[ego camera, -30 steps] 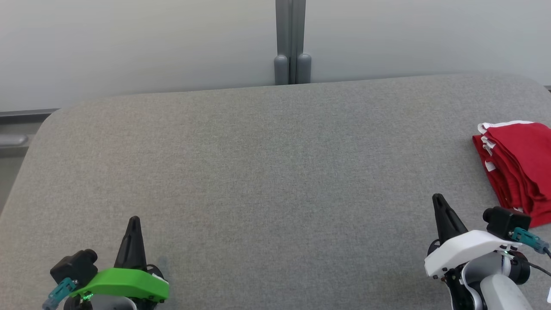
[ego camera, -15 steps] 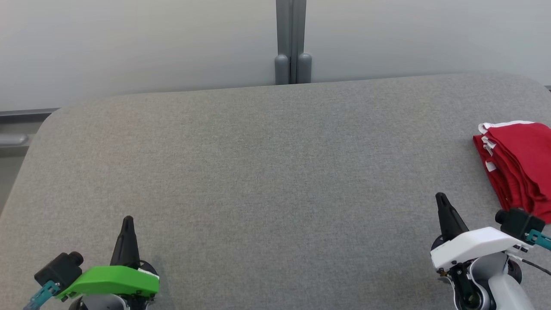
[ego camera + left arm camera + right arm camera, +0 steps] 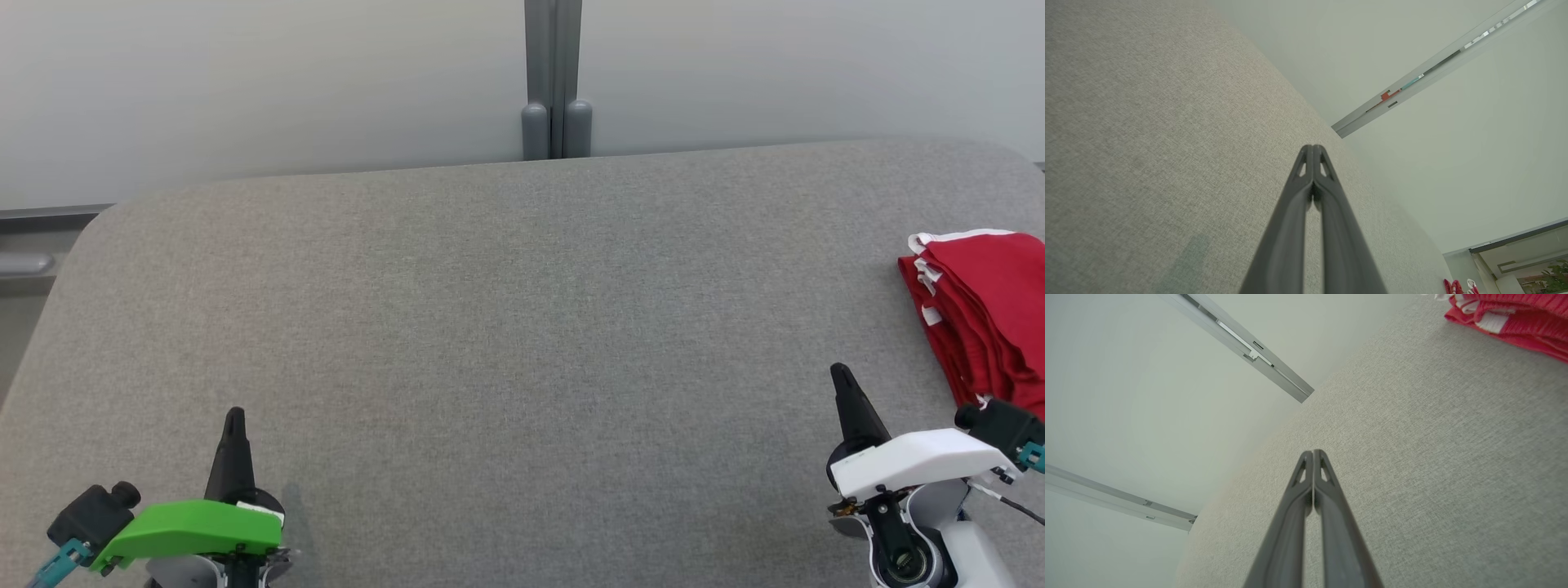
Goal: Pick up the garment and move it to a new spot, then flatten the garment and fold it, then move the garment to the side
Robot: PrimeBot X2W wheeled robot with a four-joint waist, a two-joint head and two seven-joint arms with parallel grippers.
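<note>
A red garment with white trim [image 3: 984,314] lies folded in layers at the right edge of the grey table [image 3: 506,327]; its edge [image 3: 1511,316] also appears at the top right of the right wrist view. My right gripper [image 3: 841,380] hovers at the lower right, left of and nearer than the garment, apart from it, its two fingers pressed together with nothing between them [image 3: 1313,455]. At the lower left sits my left gripper [image 3: 234,418], also shut and holding nothing [image 3: 1312,150].
The table's far edge meets a pale wall with a grey vertical post [image 3: 553,82]. The table's rounded left corner [image 3: 90,233] drops to the floor. Broad bare felt lies between the two grippers.
Both grippers have drawn back slightly toward the lower corners, the left one leftward and the right one rightward. The garment has not moved.
</note>
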